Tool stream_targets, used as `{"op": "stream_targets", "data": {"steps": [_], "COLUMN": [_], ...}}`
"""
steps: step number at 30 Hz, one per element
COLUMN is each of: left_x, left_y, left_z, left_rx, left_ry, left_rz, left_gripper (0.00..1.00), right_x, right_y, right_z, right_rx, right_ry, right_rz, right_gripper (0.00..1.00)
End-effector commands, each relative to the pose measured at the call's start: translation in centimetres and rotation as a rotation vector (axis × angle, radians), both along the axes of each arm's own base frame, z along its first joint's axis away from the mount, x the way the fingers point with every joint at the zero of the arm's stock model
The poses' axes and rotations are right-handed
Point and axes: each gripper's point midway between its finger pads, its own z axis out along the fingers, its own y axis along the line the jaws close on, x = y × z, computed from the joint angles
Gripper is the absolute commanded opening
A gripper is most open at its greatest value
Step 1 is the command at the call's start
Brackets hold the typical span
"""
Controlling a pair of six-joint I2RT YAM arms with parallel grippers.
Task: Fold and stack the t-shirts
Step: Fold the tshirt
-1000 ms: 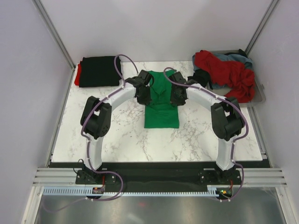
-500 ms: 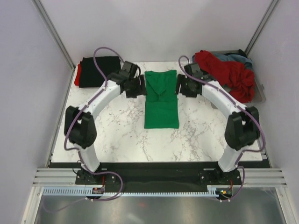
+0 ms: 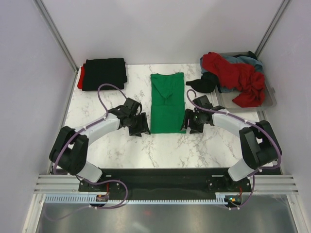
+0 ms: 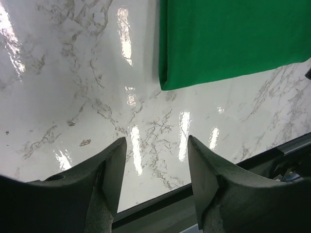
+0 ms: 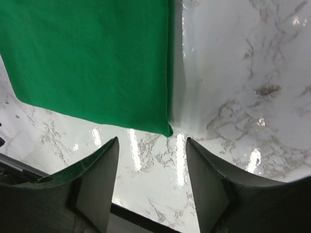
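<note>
Green t-shirt lies in a long strip mid-table, awaiting its crosswise fold.
Left gripper and right gripper sit low just beside its near corners, each with fingers apart and empty. Half a second ago they flanked the collar end; now they are down at the hem. Next, I reckon, each must pinch a corner and carry the hem to the collar, ahead of stacking on the folded black shirt far left.

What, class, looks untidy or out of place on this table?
The heap of unfolded shirts overflows its tray: a black shirt spills over the rim onto the marble table. The green shirt lies straight.
</note>
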Motion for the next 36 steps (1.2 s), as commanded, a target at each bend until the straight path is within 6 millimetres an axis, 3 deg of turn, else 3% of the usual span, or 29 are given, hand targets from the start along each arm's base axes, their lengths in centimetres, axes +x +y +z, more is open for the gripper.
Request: {"op": "stream_targets", "data": {"steps": [1, 6, 11, 18, 22, 30, 36], "left_x": [1.6, 1.8, 2.3, 2.4, 2.5, 3.0, 3.6], "left_y": [-2.1, -2.2, -2.7, -3.1, -3.1, -3.2, -2.9], "left_z": [2.5, 1.7, 1.0, -0.6, -1.3, -3.1, -4.1], "left_rx": [-0.125, -0.128, -0.135, -0.142, -0.143, -0.143, -0.125], "left_ry": [-0.097, -0.093, -0.089, -0.062, -0.061, -0.068, -0.089], "left_rz": [0.029, 0.034, 0.036, 0.036, 0.044, 0.075, 0.099], "left_gripper": [0.6, 0.6, 0.59, 0.54, 0.51, 0.51, 0.41], "right_x": [1.5, 0.9, -0.1, -0.2, -0.2, -0.7, -0.9], "right_y": [1.3, 0.9, 0.4, 0.5, 0.5, 0.2, 0.1], "right_z": [-0.1, -2.0, -3.5, -3.9, -4.0, -5.0, -5.3], "right_rx": [0.058, 0.046, 0.025, 0.024, 0.027, 0.011, 0.008], "right_ry": [-0.055, -0.03, -0.003, 0.007, 0.009, 0.033, 0.038], "right_rz": [0.018, 0.013, 0.015, 0.019, 0.026, 0.037, 0.044], "right_gripper": [0.64, 0.51, 0.22, 0.17, 0.09, 0.01, 0.0]}}
